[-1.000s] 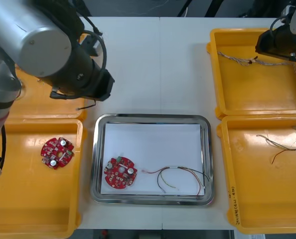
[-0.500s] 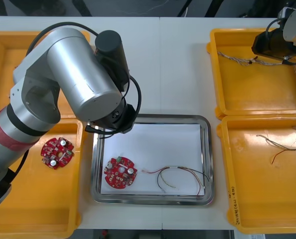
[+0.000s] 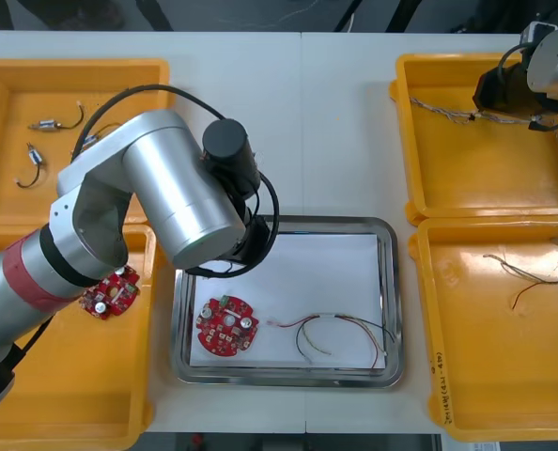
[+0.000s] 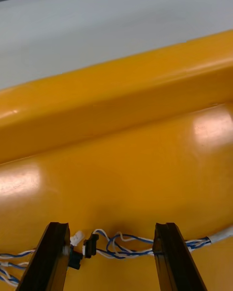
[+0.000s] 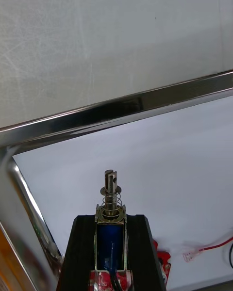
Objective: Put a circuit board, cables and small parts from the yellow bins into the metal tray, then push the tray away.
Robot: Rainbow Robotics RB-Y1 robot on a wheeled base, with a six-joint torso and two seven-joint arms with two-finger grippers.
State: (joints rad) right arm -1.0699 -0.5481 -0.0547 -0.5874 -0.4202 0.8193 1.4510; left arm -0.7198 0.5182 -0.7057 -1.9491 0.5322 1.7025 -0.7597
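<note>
My left gripper is shut on a small metal part, a blue body with a spring and pin. It hangs over the white inside of the metal tray, just within its far left corner. In the front view the left arm covers that corner. A red circuit board and a red and yellow cable lie in the tray. My right gripper is open, low in the far right bin, its fingers astride a twisted blue and white cable.
Another red circuit board lies in the near left bin. Several small metal parts are in the far left bin. Red and yellow cables rest in the near right bin.
My left arm has swung from the far left bin across to the tray's far left corner, carrying the small metal part. The right gripper has barely moved.
</note>
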